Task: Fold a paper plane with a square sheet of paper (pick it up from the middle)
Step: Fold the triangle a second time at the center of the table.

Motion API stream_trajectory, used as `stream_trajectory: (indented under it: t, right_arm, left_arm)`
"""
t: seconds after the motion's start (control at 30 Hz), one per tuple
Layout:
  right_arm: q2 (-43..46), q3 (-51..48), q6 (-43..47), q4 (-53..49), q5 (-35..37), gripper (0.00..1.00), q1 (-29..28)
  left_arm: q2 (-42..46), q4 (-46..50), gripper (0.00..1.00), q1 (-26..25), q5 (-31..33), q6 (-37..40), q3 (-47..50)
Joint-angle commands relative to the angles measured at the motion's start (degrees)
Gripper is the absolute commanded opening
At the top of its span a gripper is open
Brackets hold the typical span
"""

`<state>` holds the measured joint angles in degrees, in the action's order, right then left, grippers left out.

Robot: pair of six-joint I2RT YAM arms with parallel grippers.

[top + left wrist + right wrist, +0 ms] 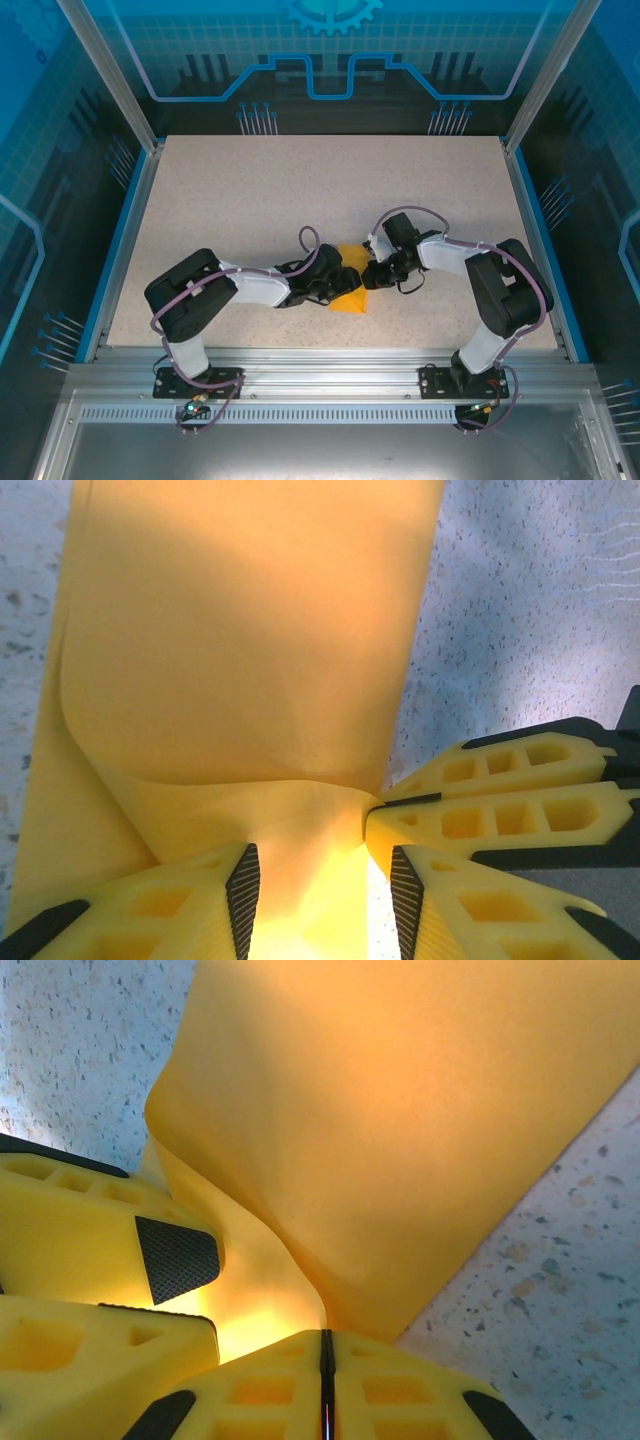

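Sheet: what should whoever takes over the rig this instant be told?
Left tool: open, fingers straddling a raised bulge of the sheet.
Right tool: shut on the sheet's edge, right beside the left tool.
Sheet: at the middle of the table, one flap curled over, not pressed flat.
Done: first fold begun.
Left: crease it, then every further fold.

A speckled beige surface [250, 200] sits inside a blue-lit enclosure, with blue strips [122, 250] trimming its left and right edges. A silver aluminium rail [330, 378] runs along the near edge, and a slotted strip [300, 412] lies just below it. 2 slanted metal posts [105, 70] rise from the far corners. They frame a back panel [330, 100] printed with circuit lines and a gear emblem [335, 12].
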<state>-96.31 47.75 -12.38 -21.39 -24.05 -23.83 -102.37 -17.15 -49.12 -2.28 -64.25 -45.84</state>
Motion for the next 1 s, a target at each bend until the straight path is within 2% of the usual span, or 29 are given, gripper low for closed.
stream_trajectory:
  t: [0.0,0.67,0.97]
  right_arm:
    - [-0.98,0.99,0.45,-0.24,0.07,0.09,1.29]
    - [-2.83,2.31,1.66,-0.95,-0.47,0.09,1.99]
    - [-2.72,2.10,1.49,-1.01,-0.12,0.09,1.95]
  left_arm:
    - [2.99,-2.18,0.45,0.34,1.31,0.20,1.52]
    - [6.39,-6.95,0.49,0.34,0.86,0.49,4.11]
    - [3.51,-7.04,0.48,0.52,1.34,-1.69,2.81]
